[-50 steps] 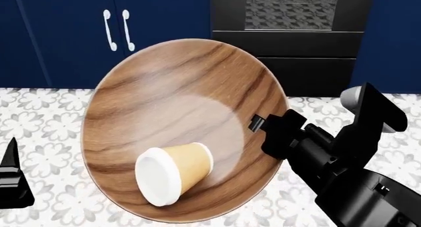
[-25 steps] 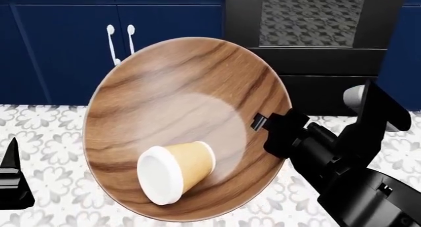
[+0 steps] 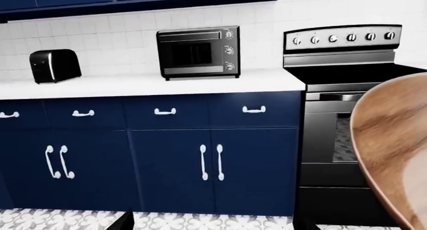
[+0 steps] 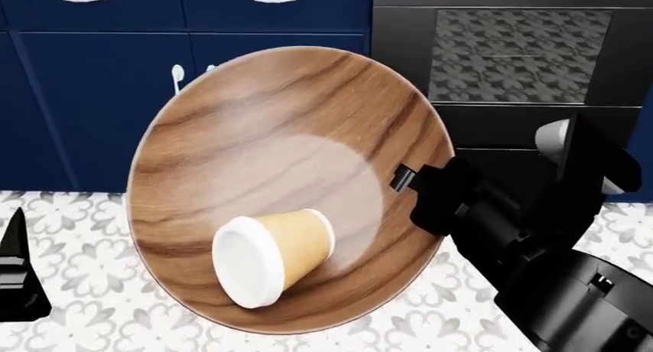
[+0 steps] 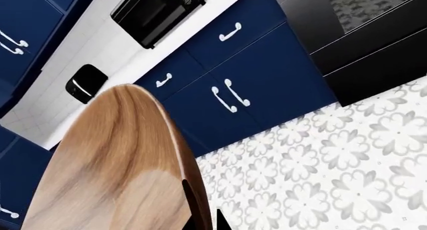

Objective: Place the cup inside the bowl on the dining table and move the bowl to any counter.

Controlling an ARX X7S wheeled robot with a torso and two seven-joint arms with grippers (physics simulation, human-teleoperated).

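Cup [image 4: 271, 256] lies on its side inside the bowl [image 4: 286, 161]: first step done. We carry the bowl tilted above the tiled floor [image 4: 92, 252], its rim pinched shut in our right gripper [image 4: 408, 185]. Still left: setting it on the counter surface [image 3: 147, 85]. That surface, well ahead of the gripper, shows only in the wrist views, with toaster [image 3: 55, 65] and microwave [image 3: 198, 52]. Left gripper's opening: cannot tell.

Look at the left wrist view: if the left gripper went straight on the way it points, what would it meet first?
Probably the blue cabinet doors under the counter. Nothing shows between it and them; the bowl lies off to one side. Depth is unclear.
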